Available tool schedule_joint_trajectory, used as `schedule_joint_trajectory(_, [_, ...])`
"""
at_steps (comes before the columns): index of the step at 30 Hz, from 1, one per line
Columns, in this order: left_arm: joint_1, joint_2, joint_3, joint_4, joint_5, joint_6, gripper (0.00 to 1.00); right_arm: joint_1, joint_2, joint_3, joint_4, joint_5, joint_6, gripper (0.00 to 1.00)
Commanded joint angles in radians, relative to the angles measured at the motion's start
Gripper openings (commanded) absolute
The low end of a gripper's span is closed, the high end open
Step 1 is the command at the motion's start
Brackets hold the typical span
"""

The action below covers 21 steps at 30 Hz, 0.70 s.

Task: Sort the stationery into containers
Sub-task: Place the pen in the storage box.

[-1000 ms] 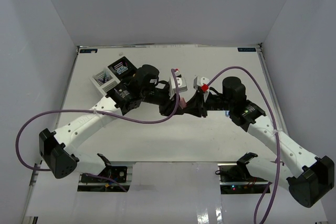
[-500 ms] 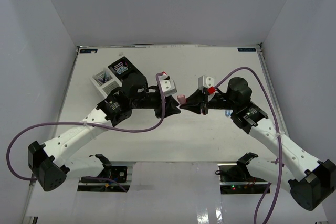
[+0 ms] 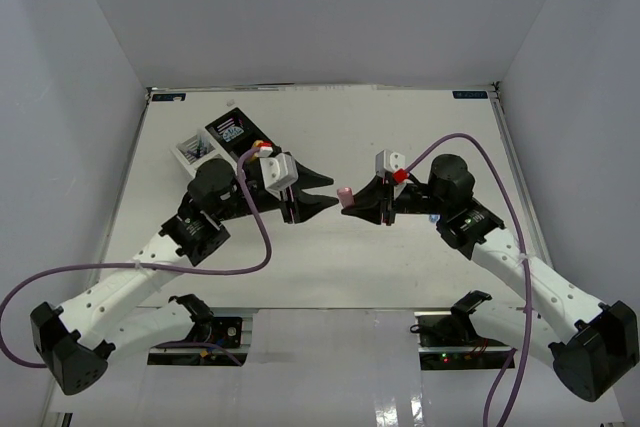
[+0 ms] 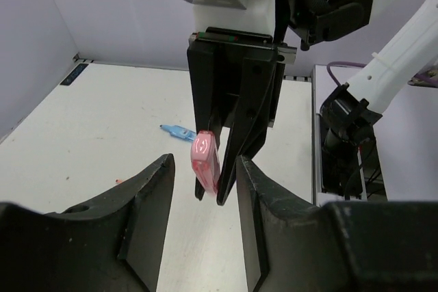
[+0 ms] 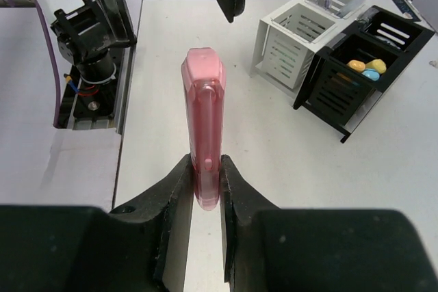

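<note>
A pink highlighter [image 5: 204, 121] sticks out forward from my right gripper [image 5: 204, 177], which is shut on its rear end. Seen from above, the highlighter [image 3: 345, 192] hangs over the middle of the table at the tip of that gripper [image 3: 354, 201]. My left gripper [image 3: 329, 192] faces it from the left, open, with its tips just short of the pink cap. In the left wrist view, the highlighter [image 4: 204, 161] shows beyond my open left gripper [image 4: 204, 193], which holds nothing. The containers [image 3: 215, 142] stand at the far left.
The black compartment [image 5: 342, 76] holds yellow, blue and orange highlighters [image 5: 364, 68]. White compartments [image 5: 291, 39] stand beside it, the far one with pens. A blue highlighter [image 4: 178, 132] lies on the table behind the right gripper. Purple cables loop off both arms.
My left arm has drawn back to the left, away from the right gripper, and its jaws have opened wider. The pink highlighter stays in the right gripper, which has barely moved.
</note>
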Motion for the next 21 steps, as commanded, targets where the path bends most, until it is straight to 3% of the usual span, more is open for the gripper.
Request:
schedule_joint_trajectory(1, [0.005,0.046,-0.007,0.085,0.047,-0.032,0.52,0.005,-0.002,-0.006,0.082,-0.032,0.029,0.08])
schedule_joint_trajectory(12, [0.006,0.156,0.004,0.152,0.125,-0.105,0.50,0.005,0.004,-0.009,0.089,-0.040,0.035,0.08])
schedule_joint_trajectory(19, [0.006,0.188,0.001,0.222,0.177,-0.147,0.29,0.003,0.018,-0.029,0.105,-0.048,0.041,0.08])
schedule_joint_trajectory(21, [0.006,0.195,-0.005,0.231,0.187,-0.156,0.26,0.003,0.018,-0.032,0.103,-0.041,0.041,0.12])
